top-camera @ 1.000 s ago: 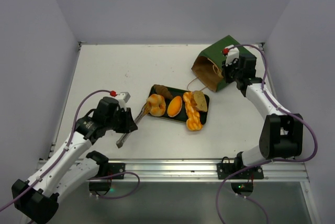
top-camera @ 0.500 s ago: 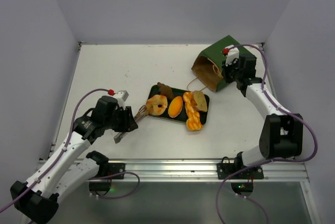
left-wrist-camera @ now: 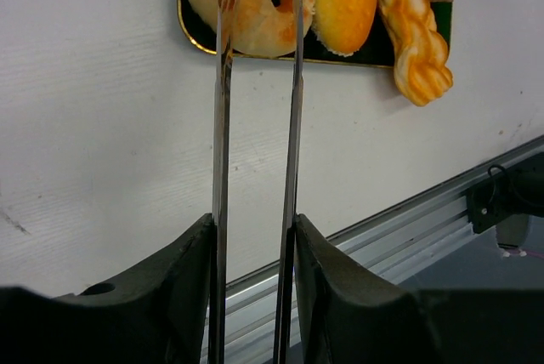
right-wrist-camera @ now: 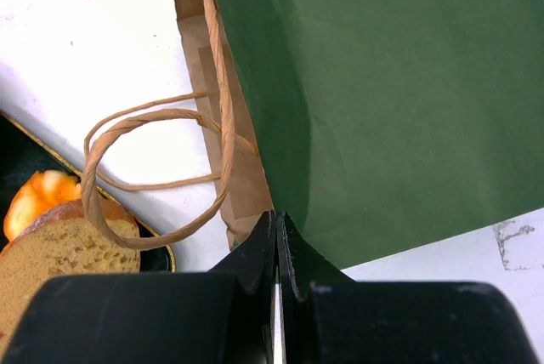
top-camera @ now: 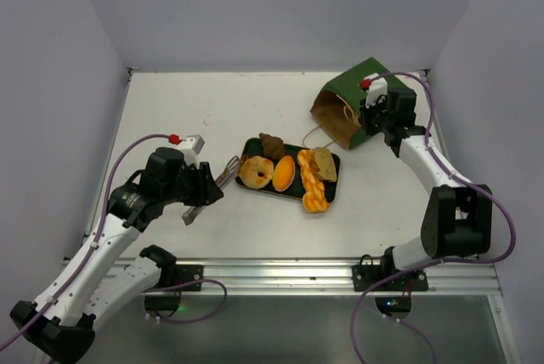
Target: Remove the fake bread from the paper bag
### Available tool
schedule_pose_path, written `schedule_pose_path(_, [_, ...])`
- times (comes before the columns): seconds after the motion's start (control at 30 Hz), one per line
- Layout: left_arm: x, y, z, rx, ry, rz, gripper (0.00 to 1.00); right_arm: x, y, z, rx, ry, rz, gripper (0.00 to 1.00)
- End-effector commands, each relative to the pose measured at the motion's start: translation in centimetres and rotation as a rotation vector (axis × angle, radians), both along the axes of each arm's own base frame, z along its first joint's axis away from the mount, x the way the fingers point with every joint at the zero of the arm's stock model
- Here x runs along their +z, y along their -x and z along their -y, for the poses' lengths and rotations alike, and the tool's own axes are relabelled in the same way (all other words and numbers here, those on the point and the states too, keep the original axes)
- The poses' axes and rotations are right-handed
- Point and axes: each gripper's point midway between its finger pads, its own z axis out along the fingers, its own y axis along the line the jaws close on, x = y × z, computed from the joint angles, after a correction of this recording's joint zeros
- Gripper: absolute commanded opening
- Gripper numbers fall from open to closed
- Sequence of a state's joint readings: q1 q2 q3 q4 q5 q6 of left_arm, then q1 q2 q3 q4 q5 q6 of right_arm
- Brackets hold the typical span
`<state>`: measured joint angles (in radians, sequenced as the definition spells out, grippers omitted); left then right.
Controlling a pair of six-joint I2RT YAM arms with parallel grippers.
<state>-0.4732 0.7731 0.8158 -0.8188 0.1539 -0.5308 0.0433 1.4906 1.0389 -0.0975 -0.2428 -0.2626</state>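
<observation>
Nearest me on the left, my left gripper (left-wrist-camera: 253, 245) clamps a pair of metal tongs (left-wrist-camera: 223, 126), their tips parted just over the glazed doughnut (top-camera: 255, 172). Beyond, the fake bread (top-camera: 310, 179) lies on the black tray (left-wrist-camera: 191, 28) at mid-table. Far right, my right gripper (right-wrist-camera: 277, 232) is pinched closed on the mouth edge of the paper bag (top-camera: 361, 79), which lies on its side, mouth facing left and near. Its inside is hidden; anything left there lies far-right of the tongs.
</observation>
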Motion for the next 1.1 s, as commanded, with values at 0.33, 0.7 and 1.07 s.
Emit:
schedule_pose_path(0.33, [7.6, -3.3, 7.5, -0.239, 0.336, 0.178, 0.4, 6.0, -1.8, -0.6, 0.29, 0.064, 0.189, 0.0])
schedule_pose_path(0.7, [7.7, -8.6, 12.6, -0.349, 0.445, 0.183, 0.4, 6.8, -5.8, -2.8, 0.431, -0.049, 0.215, 0.0])
schedule_pose_path(1.07, [6.0, -14.2, 18.7, -0.336, 0.606, 0.069, 0.4, 3.7, -7.1, -2.4, 0.358, -0.037, 0.162, 0.0])
